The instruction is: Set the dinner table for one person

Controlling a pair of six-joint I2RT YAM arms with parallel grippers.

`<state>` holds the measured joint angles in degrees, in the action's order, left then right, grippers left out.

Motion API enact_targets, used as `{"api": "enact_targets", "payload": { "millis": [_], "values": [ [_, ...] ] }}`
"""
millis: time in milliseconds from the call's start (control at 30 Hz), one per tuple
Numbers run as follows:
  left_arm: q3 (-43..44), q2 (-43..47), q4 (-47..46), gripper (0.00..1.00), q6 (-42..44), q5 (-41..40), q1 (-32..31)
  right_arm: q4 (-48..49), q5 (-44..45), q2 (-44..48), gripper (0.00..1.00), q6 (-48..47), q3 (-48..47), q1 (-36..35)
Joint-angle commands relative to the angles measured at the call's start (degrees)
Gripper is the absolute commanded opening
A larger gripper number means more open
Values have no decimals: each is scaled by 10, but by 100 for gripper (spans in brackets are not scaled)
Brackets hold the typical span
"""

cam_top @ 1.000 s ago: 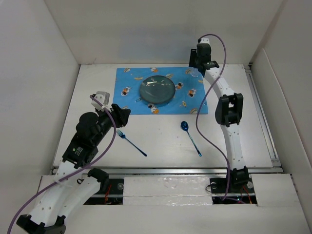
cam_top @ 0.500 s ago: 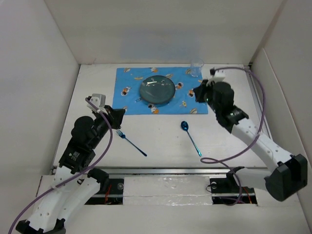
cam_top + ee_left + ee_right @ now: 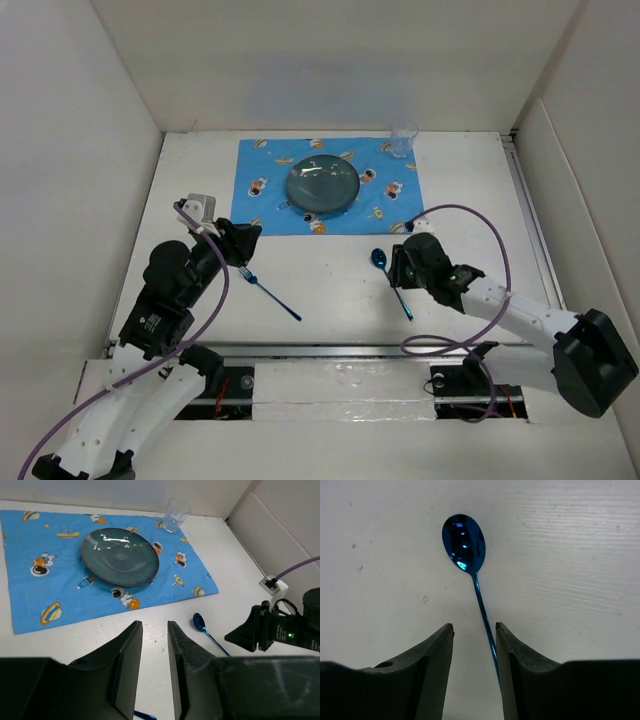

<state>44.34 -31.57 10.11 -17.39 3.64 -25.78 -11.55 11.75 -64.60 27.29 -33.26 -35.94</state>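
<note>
On the white dinner table (image 3: 480,210) lies a blue cartoon placemat (image 3: 270,170) with a dark teal plate (image 3: 323,185) on it. A clear glass (image 3: 404,141) stands at its far right corner. A blue spoon (image 3: 380,259) lies in front of the mat. My right gripper (image 3: 397,265) hovers low over it, open, with the spoon handle (image 3: 481,605) passing between the jaws close to the right finger. A blue fork (image 3: 272,292) lies to the left. My left gripper (image 3: 245,240) hangs above its tines, open by a narrow gap, holding nothing.
White walls enclose the table on the left, back and right. A metal rail (image 3: 340,350) runs along the near edge by the arm bases. In the left wrist view the plate (image 3: 120,556), glass (image 3: 176,515) and spoon (image 3: 200,622) show ahead of the fingers.
My right arm swung from the mat's far right corner down to the spoon, leaving the glass standing there. My left gripper shifted only slightly over the fork.
</note>
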Motion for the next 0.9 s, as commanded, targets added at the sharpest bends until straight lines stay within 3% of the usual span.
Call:
{"api": "enact_targets", "payload": {
  "millis": [0, 267, 500, 567, 600, 867],
  "values": [
    [4, -2, -24, 25, -1, 15, 2, 2, 20, -55, 45, 20, -22, -28],
    [2, 11, -25, 26, 1, 8, 2, 0, 21, -140, 44, 14, -51, -28],
    [4, 12, -26, 26, 2, 8, 2, -11, 39, -189, 14, 27, -65, -46],
    [3, 13, -22, 26, 2, 8, 2, -8, 49, -189, 12, 36, -61, -51],
    [3, 14, -23, 26, 2, 10, 2, -7, 50, -192, 2, 36, -63, -51],
    [2, 20, -27, 26, 2, 11, 2, -44, 109, -179, 0, 32, -115, -91]
  ]
}}
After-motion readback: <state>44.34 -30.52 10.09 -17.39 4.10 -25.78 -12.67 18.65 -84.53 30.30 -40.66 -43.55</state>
